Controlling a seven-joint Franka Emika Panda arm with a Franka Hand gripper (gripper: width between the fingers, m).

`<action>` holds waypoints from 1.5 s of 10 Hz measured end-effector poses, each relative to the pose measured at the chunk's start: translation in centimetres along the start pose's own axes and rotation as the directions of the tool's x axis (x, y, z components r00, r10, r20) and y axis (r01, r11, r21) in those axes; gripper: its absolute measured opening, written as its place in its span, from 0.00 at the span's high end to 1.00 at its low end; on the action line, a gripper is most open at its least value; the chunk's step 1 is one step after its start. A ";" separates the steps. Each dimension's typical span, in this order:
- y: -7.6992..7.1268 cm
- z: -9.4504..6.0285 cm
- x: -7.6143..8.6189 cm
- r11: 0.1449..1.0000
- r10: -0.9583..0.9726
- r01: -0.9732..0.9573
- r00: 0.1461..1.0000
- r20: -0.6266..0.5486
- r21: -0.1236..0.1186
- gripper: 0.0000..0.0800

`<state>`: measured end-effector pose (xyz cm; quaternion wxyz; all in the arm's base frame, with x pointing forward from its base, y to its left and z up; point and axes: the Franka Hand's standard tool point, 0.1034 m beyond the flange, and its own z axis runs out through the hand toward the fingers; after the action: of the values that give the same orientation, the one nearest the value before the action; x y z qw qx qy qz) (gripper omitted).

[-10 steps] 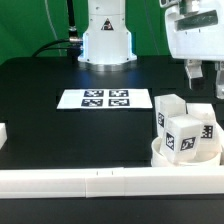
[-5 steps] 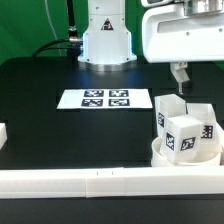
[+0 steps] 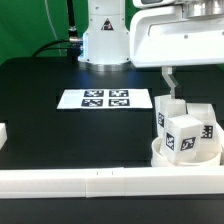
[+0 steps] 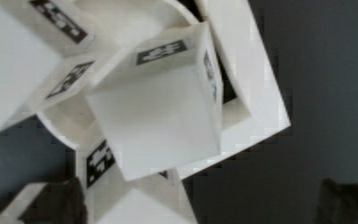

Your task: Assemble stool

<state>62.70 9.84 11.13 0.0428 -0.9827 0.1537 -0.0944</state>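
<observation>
Arm low, jaws above upright legs (image 3: 184, 126)

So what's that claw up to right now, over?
Claw hanging just above the legs, holding nothing; it's open. Three legs standing on the seat disc; fitted or not, can't tell. Nothing in the way.

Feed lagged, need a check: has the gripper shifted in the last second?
No. The gripper only turned in place.
</observation>
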 end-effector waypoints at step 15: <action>-0.9 1.0 -1.9 0.332 -0.940 0.943 0.333 0.078 -0.021 0.19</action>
<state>61.35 11.35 9.89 -0.0462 -0.8941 -0.4398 -0.0714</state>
